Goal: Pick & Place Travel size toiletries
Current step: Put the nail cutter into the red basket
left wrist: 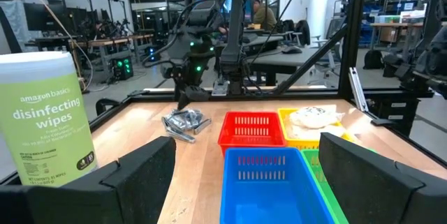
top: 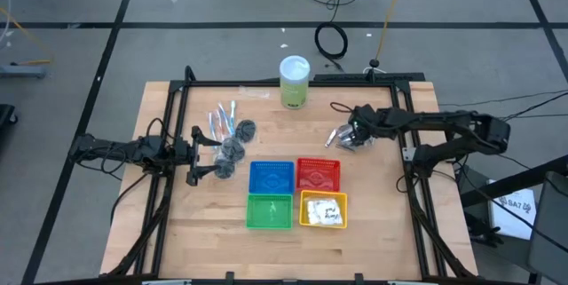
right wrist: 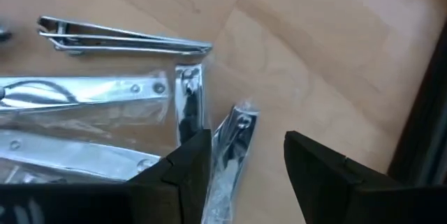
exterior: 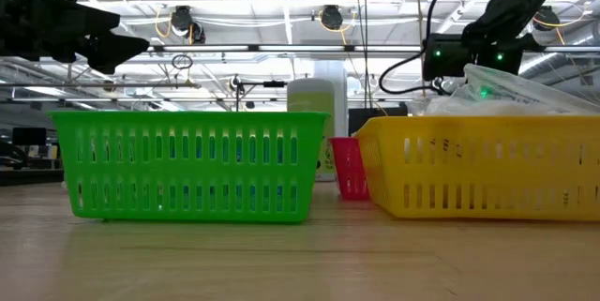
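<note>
Shiny silver nail clippers point(right wrist: 105, 98) lie in a small pile point(top: 342, 137) on the table's right side. My right gripper point(right wrist: 244, 158) slants down over the pile's edge, open, with one silver clipper point(right wrist: 234, 144) lying between its fingers; no touch shows. Dark grey puffs point(top: 233, 150) and clear-wrapped sticks point(top: 222, 118) lie at the left, right in front of my left gripper point(top: 197, 156), which is open and level. White sachets point(top: 325, 210) lie in the yellow basket point(top: 306, 221).
Blue point(top: 272, 177), red point(top: 318, 174) and green point(top: 269, 211) baskets stand with the yellow one in a square at the table's middle front. A green wipes canister with a white lid point(top: 295, 81) stands at the far middle. Black frame rails point(top: 413, 143) border the table.
</note>
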